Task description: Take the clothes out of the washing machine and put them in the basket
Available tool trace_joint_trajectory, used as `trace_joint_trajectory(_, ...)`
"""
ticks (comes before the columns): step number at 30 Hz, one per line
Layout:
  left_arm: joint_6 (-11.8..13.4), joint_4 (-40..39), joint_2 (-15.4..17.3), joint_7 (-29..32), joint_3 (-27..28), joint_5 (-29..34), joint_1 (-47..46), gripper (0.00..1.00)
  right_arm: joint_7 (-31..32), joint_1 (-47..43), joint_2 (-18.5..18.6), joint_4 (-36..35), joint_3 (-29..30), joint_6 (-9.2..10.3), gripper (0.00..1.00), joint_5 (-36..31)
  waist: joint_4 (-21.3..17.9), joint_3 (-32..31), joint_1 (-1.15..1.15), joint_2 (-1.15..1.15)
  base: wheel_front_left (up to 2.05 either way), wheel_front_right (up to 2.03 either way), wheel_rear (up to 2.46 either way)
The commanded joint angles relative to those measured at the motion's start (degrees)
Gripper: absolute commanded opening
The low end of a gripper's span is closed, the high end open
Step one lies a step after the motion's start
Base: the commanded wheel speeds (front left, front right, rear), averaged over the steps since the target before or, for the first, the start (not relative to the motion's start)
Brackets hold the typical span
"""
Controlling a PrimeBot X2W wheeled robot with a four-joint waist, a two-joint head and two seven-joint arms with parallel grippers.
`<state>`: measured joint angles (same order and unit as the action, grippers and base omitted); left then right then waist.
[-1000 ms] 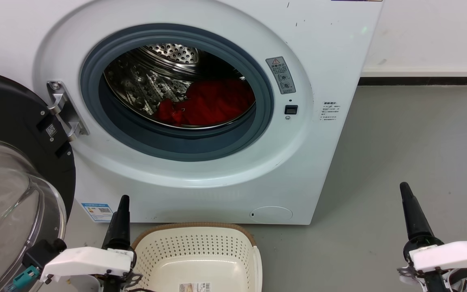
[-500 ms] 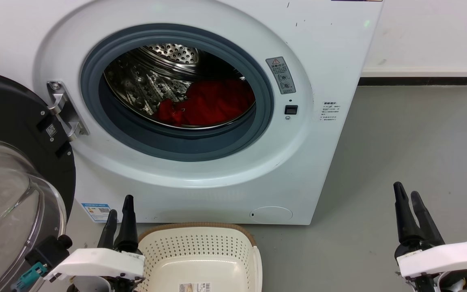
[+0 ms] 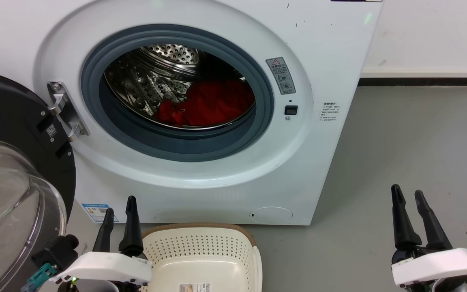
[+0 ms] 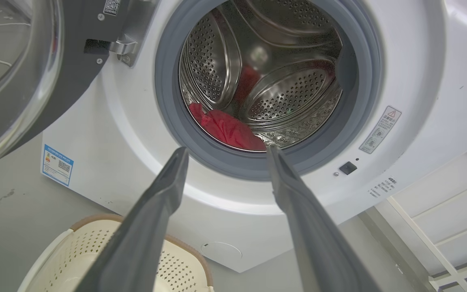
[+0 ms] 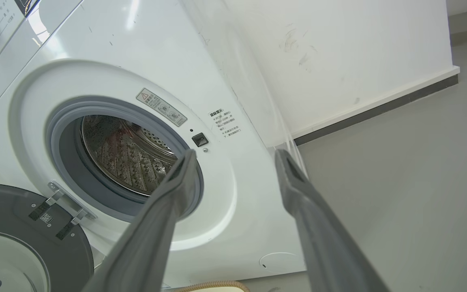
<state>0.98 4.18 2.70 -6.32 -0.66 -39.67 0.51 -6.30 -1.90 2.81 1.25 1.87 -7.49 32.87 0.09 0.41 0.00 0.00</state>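
Head view: clothes (image 3: 213, 103) inside washing machine (image 3: 201, 174); basket (image 3: 201, 225) just below.

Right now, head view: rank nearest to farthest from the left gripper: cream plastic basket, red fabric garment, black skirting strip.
1. Cream plastic basket, beside left gripper.
2. Red fabric garment, in steel drum.
3. Black skirting strip, far right.

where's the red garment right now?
In the head view, the red garment lies at the bottom right of the steel drum, just behind the grey rubber ring.
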Motion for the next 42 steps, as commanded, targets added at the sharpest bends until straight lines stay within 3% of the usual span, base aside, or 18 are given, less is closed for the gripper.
trace_joint_trajectory(1,0.3,-1.1,0.2,-0.7,-0.3,2.3,0.0,1.0,-0.7,-0.1,0.1,-1.3,-0.1,0.0,1.0,-2.4,0.0,0.0,0.0,0.0,0.0,0.0,0.0)
trace_joint_trajectory(42,1.7,-2.3,0.2,-6.2,-2.2,23.8,3.3,1.0,-6.3,-3.7,0.1,-5.1,-1.3,0.01,1.0,-26.5,0.1,0.0,0.0,0.0,0.0,0.0,0.0)
